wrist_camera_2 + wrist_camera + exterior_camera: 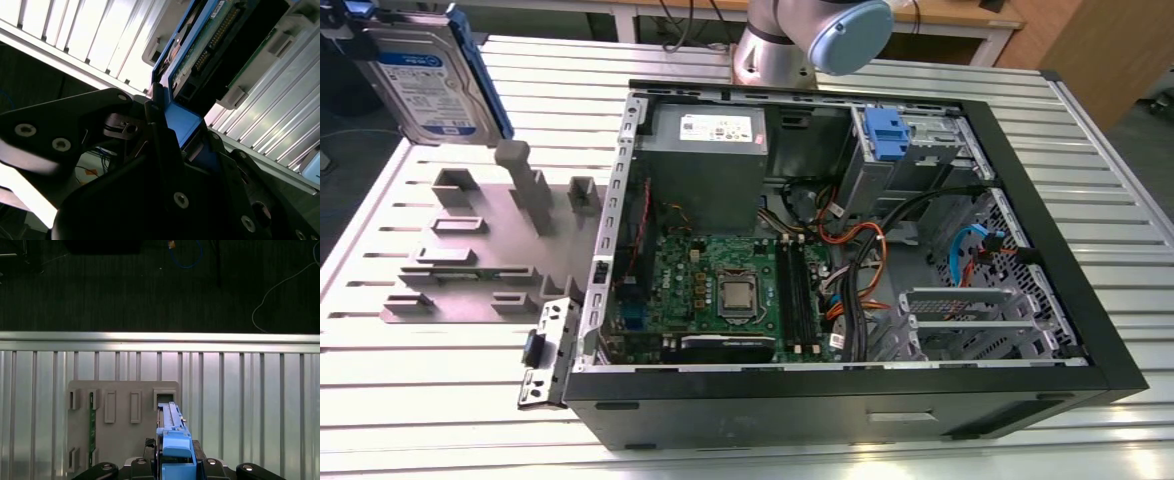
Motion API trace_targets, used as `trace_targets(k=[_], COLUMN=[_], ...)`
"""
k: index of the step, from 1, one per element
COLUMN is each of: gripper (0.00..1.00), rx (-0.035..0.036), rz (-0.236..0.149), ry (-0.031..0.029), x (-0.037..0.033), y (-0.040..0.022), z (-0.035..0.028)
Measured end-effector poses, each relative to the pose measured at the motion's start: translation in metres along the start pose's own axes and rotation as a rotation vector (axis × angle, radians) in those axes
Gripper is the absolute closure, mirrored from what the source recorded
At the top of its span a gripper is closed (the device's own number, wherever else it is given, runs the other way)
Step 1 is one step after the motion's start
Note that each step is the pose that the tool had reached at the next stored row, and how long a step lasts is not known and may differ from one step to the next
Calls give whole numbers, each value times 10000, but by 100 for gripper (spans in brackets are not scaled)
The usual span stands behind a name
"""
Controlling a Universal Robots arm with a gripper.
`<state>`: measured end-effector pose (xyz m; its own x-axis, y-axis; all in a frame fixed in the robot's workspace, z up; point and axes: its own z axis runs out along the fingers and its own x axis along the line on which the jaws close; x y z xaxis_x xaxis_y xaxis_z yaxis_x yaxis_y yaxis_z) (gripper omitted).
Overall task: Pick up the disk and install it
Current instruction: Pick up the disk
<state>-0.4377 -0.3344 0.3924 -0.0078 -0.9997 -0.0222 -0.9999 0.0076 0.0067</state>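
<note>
Nearest in the exterior view: open black case [854, 395] lying on a slatted metal table [440, 400], motherboard, cables, grey box [707, 135] and blue clip [887, 135] inside. Grey fixture [467, 260] sits just beside the case, on the exterior view's left. Disk [427, 75] hangs upright above the fixture, well apart from the case. Arm base [807, 40] stands behind the case.

Second wrist view: gripper [182, 127] closed on the disk's blue rail; black fingers [157, 125] pressed against it. Disk [200, 55] shows its circuit board and connector.

First wrist view: disk [174, 440] edge-on in the gripper [175, 467], over the fixture [125, 390]; a green strip [92, 422] stands in one fixture slot.
</note>
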Motion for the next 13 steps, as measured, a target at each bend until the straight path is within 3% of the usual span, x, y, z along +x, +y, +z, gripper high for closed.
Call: trace_targets(k=[13], gripper=[64], rx=[0], rz=[0], ry=[0], x=[-1], y=[0], z=[-61])
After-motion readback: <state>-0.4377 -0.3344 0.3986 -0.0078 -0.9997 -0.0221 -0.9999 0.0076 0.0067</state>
